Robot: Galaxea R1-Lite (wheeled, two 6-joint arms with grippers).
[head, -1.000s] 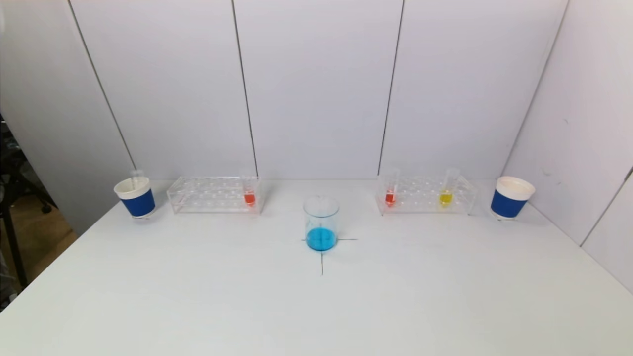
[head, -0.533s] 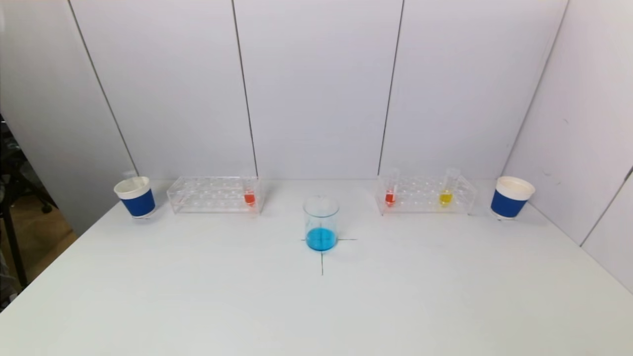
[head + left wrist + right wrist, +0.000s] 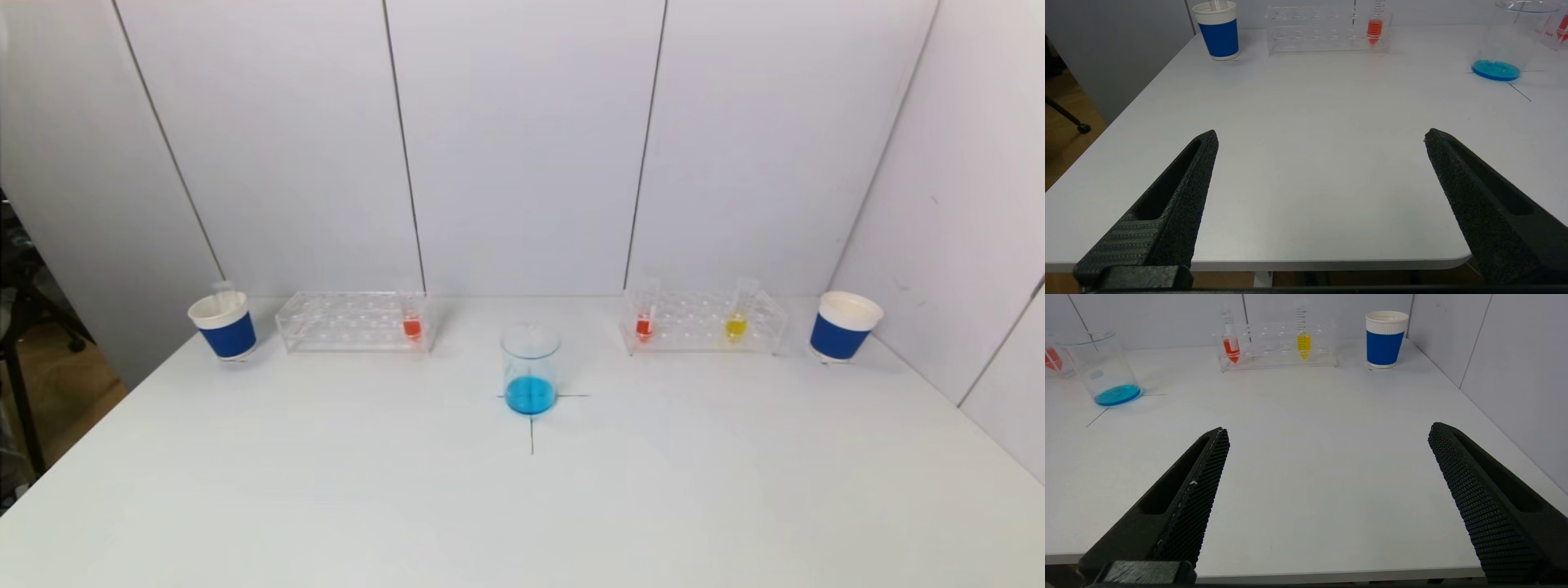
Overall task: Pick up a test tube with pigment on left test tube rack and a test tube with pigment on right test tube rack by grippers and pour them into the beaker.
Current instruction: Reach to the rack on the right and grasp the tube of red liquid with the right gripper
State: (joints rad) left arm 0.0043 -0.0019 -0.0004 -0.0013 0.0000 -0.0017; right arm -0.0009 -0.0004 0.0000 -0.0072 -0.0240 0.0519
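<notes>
A glass beaker [image 3: 531, 367] with blue liquid stands at the table's centre on a cross mark. The clear left rack [image 3: 353, 321] holds one tube with orange-red pigment [image 3: 412, 327] at its right end. The clear right rack [image 3: 704, 322] holds a red tube [image 3: 644, 326] and a yellow tube [image 3: 736, 326]. Neither gripper shows in the head view. My left gripper [image 3: 1321, 136] is open and empty over the table's near edge, far from the left rack [image 3: 1327, 30]. My right gripper [image 3: 1329, 430] is open and empty, far from the right rack [image 3: 1278, 345].
A blue-and-white paper cup [image 3: 223, 324] with an empty tube in it stands left of the left rack. Another cup [image 3: 844, 325] stands right of the right rack. White walls close the back and right side. The table's left edge drops off to the floor.
</notes>
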